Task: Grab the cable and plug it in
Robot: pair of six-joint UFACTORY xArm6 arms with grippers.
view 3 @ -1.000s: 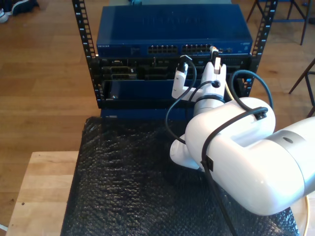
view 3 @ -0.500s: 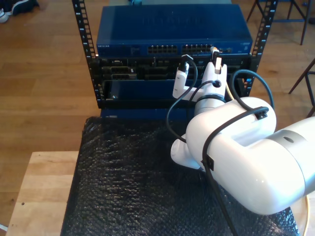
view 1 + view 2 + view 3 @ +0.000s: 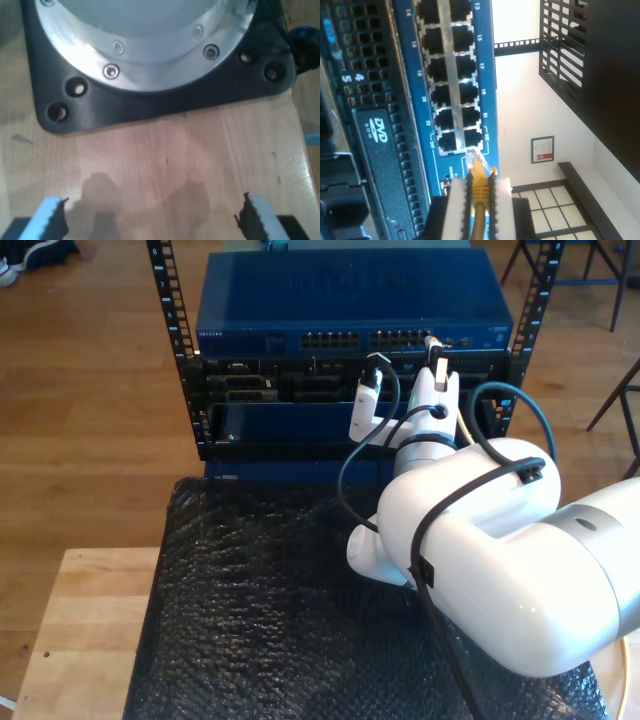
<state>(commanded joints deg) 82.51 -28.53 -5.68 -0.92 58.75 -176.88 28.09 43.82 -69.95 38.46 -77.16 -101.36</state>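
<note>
My second gripper (image 3: 479, 184) is shut on the pale-yellow cable (image 3: 480, 196) just behind its clear plug (image 3: 472, 161). The plug tip sits right at the last ports of the blue switch (image 3: 487, 100), by the ports numbered 23 and 24; I cannot tell if it has entered one. In the exterior view that gripper (image 3: 436, 352) reaches the switch (image 3: 350, 300) at the port row's end toward the exterior view's right, and the cable (image 3: 463, 427) trails back along the arm. My first gripper (image 3: 150, 216) is open over bare wood, its pale-blue fingertips (image 3: 50, 210) spread wide.
A black base plate (image 3: 165, 102) with a silver arm flange lies on the wooden table (image 3: 175, 160). The switch sits in a black rack (image 3: 170, 320). Black bubble-wrap mat (image 3: 260, 610) covers the table. Black arm cables (image 3: 345, 475) loop beside the white arm (image 3: 480, 550). Chair legs (image 3: 615, 400) stand at the exterior view's right.
My second gripper has edged slightly closer to the switch's ports with the cable still held. Nothing else has moved.
</note>
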